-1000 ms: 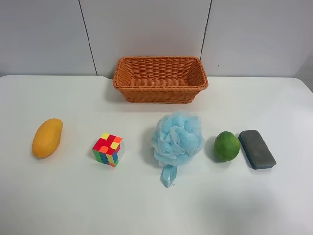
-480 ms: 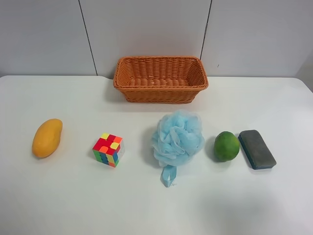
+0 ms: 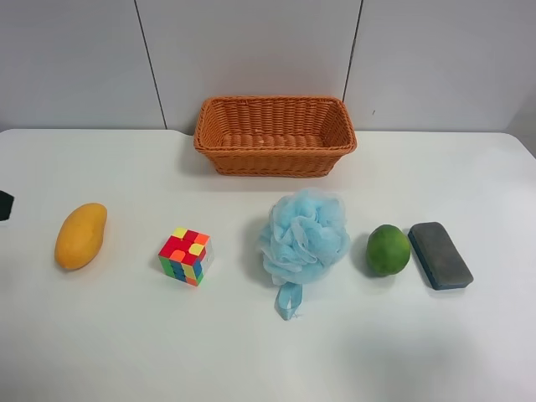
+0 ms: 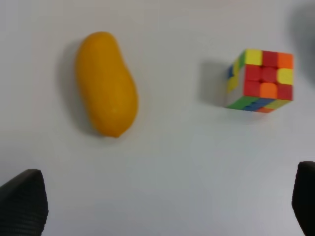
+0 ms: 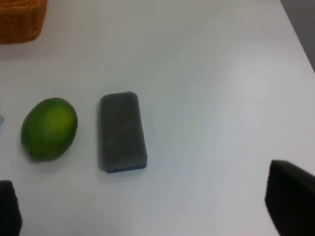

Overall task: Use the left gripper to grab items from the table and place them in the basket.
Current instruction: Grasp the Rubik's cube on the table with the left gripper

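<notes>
**Now a black corner at the edge, five items on the tabletop**

Seen from its wrist, the left claw hangs empty with its jaws spread wide, and both dark fingertips are clear of everything. The mango and the puzzle cube lie on the tabletop ahead of it, untouched. From high up, the row runs mango, puzzle cube, blue pouf, green fruit, eraser, with the basket behind the blue pouf. The right claw, equally wide, hovers near the green fruit and the eraser. Compared with half a second ago, a black corner has appeared at the high view's left edge, near the mango. No item has shifted.
</notes>
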